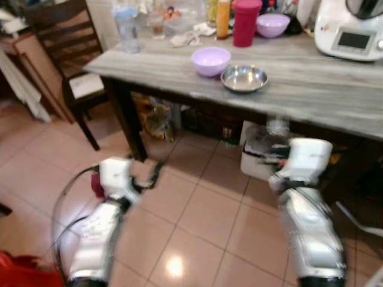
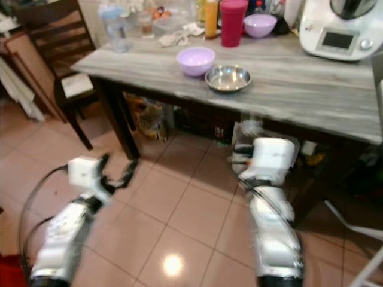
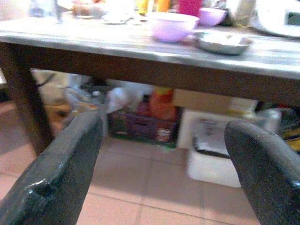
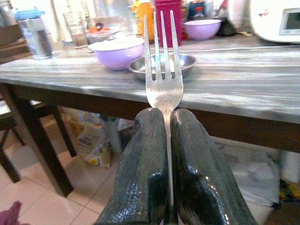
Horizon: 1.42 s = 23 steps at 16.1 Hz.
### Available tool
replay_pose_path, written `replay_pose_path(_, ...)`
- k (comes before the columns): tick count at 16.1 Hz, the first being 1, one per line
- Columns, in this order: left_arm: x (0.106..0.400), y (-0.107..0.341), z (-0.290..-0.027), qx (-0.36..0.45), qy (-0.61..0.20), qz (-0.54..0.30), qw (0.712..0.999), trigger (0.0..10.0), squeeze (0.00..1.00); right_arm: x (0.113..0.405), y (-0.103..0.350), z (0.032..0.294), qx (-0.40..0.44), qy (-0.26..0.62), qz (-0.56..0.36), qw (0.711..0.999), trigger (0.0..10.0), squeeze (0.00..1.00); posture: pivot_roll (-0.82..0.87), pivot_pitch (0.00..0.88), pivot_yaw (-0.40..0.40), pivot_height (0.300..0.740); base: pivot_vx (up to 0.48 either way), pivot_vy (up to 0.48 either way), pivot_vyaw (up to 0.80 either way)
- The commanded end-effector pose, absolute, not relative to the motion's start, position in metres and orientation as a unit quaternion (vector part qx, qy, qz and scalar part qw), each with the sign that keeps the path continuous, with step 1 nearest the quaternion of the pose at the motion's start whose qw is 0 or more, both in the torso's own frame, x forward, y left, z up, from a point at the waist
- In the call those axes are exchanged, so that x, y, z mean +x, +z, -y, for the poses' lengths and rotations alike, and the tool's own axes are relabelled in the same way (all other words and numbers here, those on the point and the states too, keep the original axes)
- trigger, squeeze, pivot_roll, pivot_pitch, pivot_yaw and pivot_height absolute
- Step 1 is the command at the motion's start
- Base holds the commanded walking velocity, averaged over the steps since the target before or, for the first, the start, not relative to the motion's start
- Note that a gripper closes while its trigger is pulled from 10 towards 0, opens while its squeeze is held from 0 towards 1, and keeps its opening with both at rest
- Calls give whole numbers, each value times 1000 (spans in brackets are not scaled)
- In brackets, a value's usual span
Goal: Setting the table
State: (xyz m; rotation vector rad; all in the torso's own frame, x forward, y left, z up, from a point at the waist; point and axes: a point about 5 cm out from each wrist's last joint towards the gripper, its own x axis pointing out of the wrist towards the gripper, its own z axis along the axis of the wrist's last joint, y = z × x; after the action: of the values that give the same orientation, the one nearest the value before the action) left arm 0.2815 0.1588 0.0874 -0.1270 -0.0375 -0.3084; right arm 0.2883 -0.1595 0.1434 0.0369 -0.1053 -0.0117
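Observation:
My right gripper (image 4: 168, 115) is shut on a silver fork (image 4: 162, 70), which stands upright with its tines up. It is held higher than and in front of the grey wooden table (image 1: 311, 84); the fork shows blurred above the wrist (image 1: 277, 125). On the table's near part sit a lilac bowl (image 1: 210, 60) and, beside it, a steel bowl (image 1: 244, 78). My left gripper (image 3: 164, 140) is open and empty, a little higher than the table top and pointing towards the table (image 1: 152, 176).
At the back of the table stand a red cup (image 1: 246, 22), a second lilac bowl (image 1: 273, 25), a water jug (image 1: 127, 27) and a white kitchen machine (image 1: 353, 30). A dark wooden chair (image 1: 66, 54) stands at the left end. Boxes and bags (image 1: 263, 155) lie under the table.

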Motion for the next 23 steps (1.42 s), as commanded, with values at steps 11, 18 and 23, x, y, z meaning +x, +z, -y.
replay_pose_path(11, 284, 91, -145, -72, -172, 23, 982, 10000, 0, 289, 145, 171, 19, -28, 54, 998, 10000, 0, -245, 83, 82, 740, 261, 0, -408)
replay_pose_path(18, 284, 92, -141, -75, -177, 23, 981, 10000, 0, 289, 146, 171, 20, -30, 54, 998, 10000, 0, -245, 85, 83, 740, 261, 0, 0)
replay_pose_path(23, 284, 92, -139, -76, -180, 22, 980, 10000, 0, 290, 145, 170, 22, -31, 52, 998, 10000, 0, -245, 87, 84, 740, 260, 0, -645)
